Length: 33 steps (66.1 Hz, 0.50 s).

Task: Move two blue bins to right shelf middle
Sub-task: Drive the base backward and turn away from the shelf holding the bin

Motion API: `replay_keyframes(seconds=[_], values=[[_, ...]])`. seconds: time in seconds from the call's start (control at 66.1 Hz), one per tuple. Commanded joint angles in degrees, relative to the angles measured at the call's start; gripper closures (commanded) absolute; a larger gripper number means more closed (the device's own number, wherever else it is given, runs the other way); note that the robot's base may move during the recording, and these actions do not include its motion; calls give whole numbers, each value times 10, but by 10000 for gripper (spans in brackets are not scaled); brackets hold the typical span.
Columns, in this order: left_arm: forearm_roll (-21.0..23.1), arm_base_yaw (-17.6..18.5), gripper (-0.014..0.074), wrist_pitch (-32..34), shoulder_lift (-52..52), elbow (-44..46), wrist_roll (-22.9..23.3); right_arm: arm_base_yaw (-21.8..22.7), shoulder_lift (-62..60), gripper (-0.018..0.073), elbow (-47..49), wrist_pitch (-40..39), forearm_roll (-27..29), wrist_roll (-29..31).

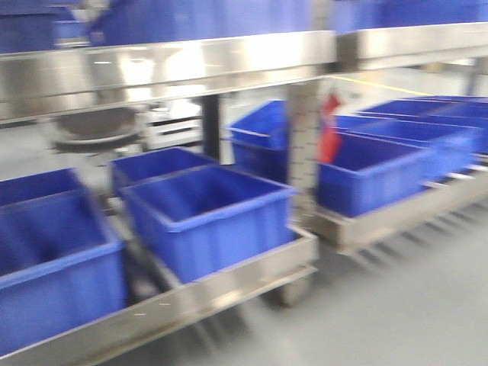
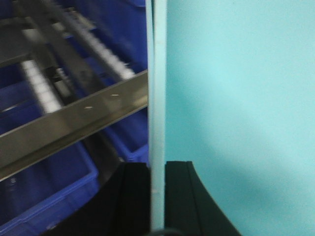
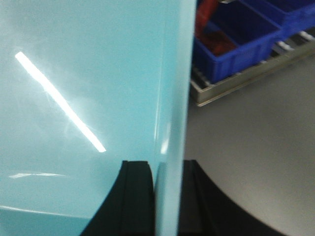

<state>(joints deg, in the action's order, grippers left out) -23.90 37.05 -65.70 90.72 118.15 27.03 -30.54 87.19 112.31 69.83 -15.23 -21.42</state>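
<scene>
A pale aqua-blue bin (image 2: 236, 98) fills the right of the left wrist view; my left gripper (image 2: 157, 196) is shut on its thin left wall, one black finger on each side. In the right wrist view the same kind of pale aqua-blue bin (image 3: 88, 88) fills the left, and my right gripper (image 3: 167, 196) is shut on its right wall. I cannot tell whether one bin or two nested ones are held. Neither the bin nor the grippers show in the front view. A steel shelf level (image 1: 168, 65) runs across the top there.
Deep royal-blue bins (image 1: 210, 217) stand on the low steel roller shelf (image 1: 229, 286), more on the rack to the right (image 1: 374, 171). A steel post (image 1: 303, 145) divides the two racks. A red item (image 1: 329, 133) sits behind it. Grey floor (image 1: 396, 305) lies at lower right.
</scene>
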Motion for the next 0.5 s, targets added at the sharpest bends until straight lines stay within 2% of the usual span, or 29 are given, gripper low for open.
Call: replay_keyframes(seconds=[0.0, 0.484], values=[[40, 9, 707, 72, -6, 9, 6, -10, -10, 724, 9, -137, 33, 9], [40, 9, 707, 72, -6, 9, 6, -10, -10, 724, 9, -137, 33, 9]])
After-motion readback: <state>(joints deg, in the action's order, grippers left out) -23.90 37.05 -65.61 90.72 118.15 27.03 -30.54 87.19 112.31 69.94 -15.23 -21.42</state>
